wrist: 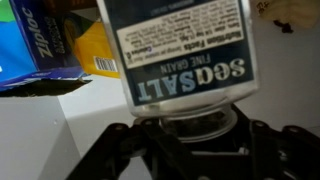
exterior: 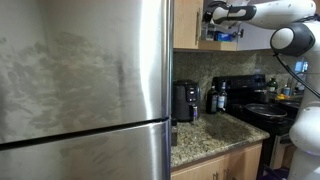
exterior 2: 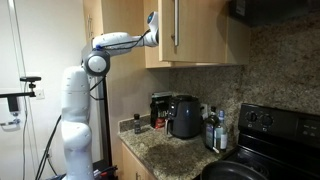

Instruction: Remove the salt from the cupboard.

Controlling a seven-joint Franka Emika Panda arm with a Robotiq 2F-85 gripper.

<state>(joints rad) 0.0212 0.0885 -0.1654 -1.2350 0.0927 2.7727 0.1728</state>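
up in the cupboard (exterior 2: 205,35) the gripper (wrist: 190,128) looks clamped on the salt (wrist: 185,50); draw it straight out, level, clear of the blue box (wrist: 30,45).

the salt (wrist: 185,60) was a small square-sided container with a dark label, its white print "sea salt fine grain" reading upside down in the wrist view, slightly tilted above the white shelf (wrist: 40,130) inside the cupboard (exterior 2: 195,35), a light tan wooden wall cabinet

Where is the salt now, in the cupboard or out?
In the cupboard: wrist view shows the salt beside the blue box on its shelf.
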